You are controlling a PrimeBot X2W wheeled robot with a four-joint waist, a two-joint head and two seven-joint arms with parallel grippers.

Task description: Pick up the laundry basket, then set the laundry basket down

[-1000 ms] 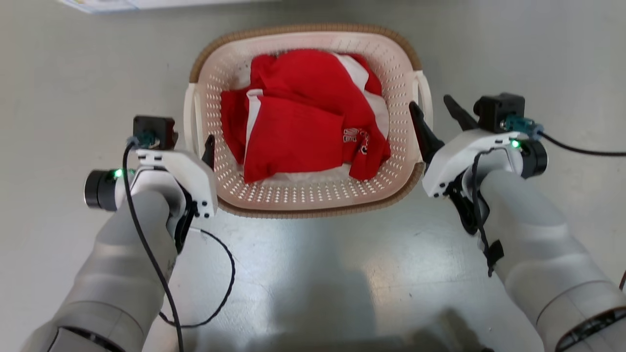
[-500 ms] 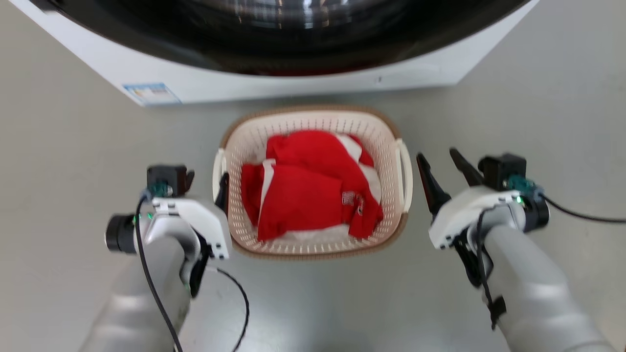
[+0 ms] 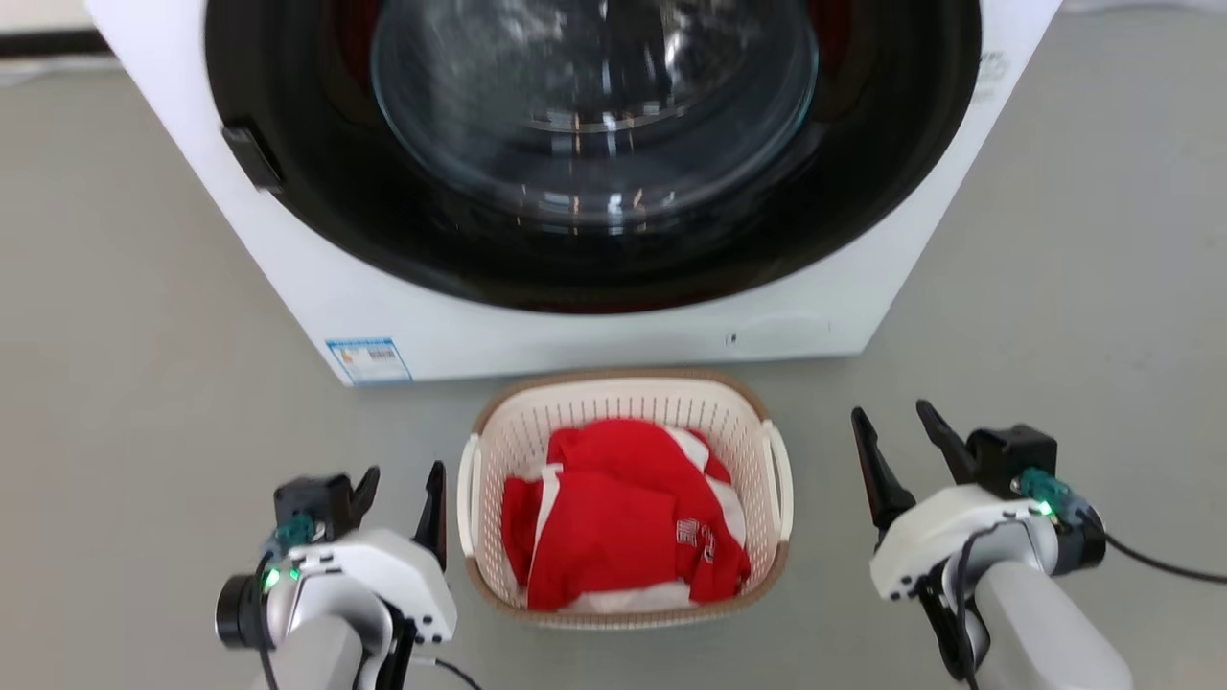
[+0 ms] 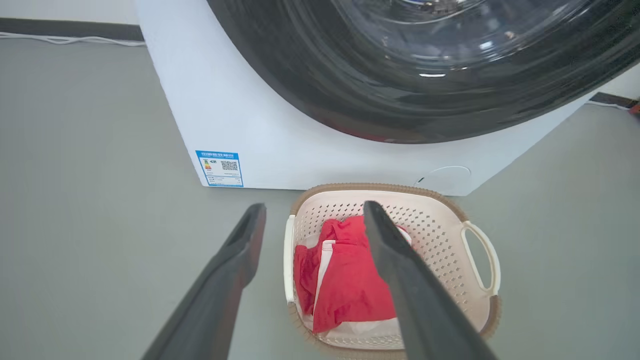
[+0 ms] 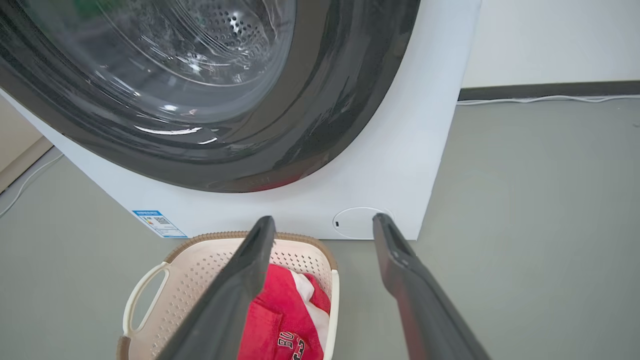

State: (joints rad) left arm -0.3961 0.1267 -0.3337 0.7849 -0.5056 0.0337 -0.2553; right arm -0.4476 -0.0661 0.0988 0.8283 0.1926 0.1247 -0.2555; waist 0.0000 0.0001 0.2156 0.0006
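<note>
The basket [image 3: 621, 376] sits on the floor [image 3: 144, 287], just in front of the washer [image 3: 383, 297]. The left claw [image 3: 404, 471] and right claw [image 3: 890, 412] hang open beside it, holding nothing. Either lifting is next, or it's all done.

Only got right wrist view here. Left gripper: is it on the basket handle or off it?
Observer: Off it. Head view has the left gripper open, fingers beside the laundry basket's left handle, gripping nothing.
Operator: Gap on the right side?
Observer: The right gripper is open too, with bare floor between it and the right handle.
Operator: Basket level?
Observer: Looks so. Head view shows its whole brown rim, and it sits on the floor before the washing machine, with red clothes inside.
</note>
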